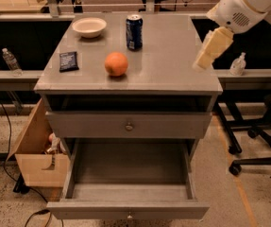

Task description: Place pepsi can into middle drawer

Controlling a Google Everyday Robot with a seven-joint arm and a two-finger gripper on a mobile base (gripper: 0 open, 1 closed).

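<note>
The pepsi can (134, 31), dark blue with a silver top, stands upright at the back middle of the grey cabinet top (173, 70). The middle drawer (130, 164) is pulled out low at the front, and its bare tray floor shows. My gripper (211, 49), cream-coloured on a white arm, hangs over the right edge of the cabinet top. It is well to the right of the can, nearer the front, and holds nothing that I can see.
An orange (116, 64), a white bowl (89, 26) and a dark packet (69, 61) lie on the top, left of the can. A closed drawer (128, 125) sits above the open one. A cardboard box (33, 160) stands at left, chair bases (253, 150) at right.
</note>
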